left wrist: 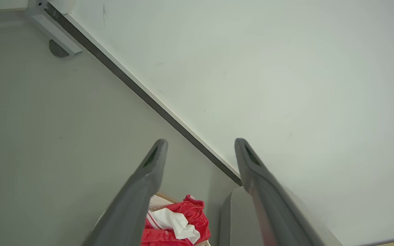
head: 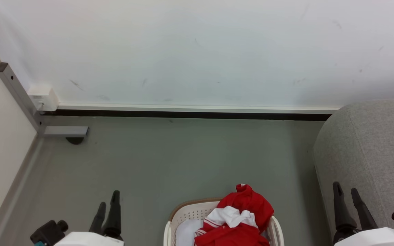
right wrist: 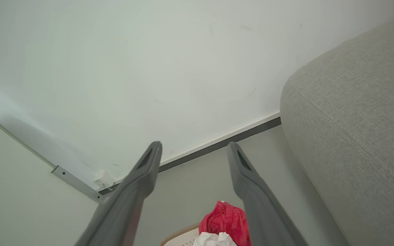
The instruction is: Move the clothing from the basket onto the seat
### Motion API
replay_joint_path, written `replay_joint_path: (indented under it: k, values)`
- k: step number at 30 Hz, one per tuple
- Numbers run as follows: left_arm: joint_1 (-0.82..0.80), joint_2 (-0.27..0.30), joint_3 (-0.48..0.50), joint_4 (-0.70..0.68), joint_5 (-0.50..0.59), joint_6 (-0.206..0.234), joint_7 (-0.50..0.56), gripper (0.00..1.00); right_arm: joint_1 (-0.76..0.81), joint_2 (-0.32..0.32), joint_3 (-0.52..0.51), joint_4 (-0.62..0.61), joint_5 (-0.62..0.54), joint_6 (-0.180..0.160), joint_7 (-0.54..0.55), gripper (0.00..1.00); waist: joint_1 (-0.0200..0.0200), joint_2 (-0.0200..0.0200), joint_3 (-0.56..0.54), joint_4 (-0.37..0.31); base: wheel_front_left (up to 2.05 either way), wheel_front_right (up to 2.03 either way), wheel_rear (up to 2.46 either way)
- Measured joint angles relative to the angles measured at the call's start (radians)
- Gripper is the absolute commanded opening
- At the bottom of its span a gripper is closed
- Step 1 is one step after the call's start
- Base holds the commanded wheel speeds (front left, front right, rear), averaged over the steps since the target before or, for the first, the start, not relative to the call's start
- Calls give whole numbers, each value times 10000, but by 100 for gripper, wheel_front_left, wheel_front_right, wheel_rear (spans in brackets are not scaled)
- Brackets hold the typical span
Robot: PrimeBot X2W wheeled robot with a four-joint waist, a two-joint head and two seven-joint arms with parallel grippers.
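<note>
In the head view the red-and-white clothing (head: 241, 215) lies heaped in the cream laundry basket (head: 190, 212) at 6 o'clock on the floor (head: 169, 160). The grey seat (head: 371, 153) is at 3 o'clock, and the left end effector (head: 108, 199) at 7 and the right end effector (head: 345, 188) at 5 both stand apart, empty. The left wrist view shows that spread, with the clothing at 6 o'clock, and the right wrist view shows likewise, with the seat at 3 o'clock.

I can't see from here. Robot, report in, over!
Left gripper open, empty. Right gripper open, empty. Clothing heaped in basket, seat beside it. Nothing seen blocking.
</note>
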Motion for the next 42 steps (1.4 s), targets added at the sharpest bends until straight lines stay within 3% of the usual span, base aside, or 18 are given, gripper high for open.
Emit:
replay_joint_path:
  k: [16, 42]
  values:
    - [-51, 15, -213, 65, 2268, 127, -472, 100, -205, -82, 111, 297, -2054, 0, -481, 100, 1, 0, -14, -52, 0, 0, 0]
    - [-160, 36, -357, 320, 4675, 215, -1091, 100, -230, -92, 121, 334, -4403, 0, -1103, 100, 1, 0, 26, -68, 0, 0, 0]
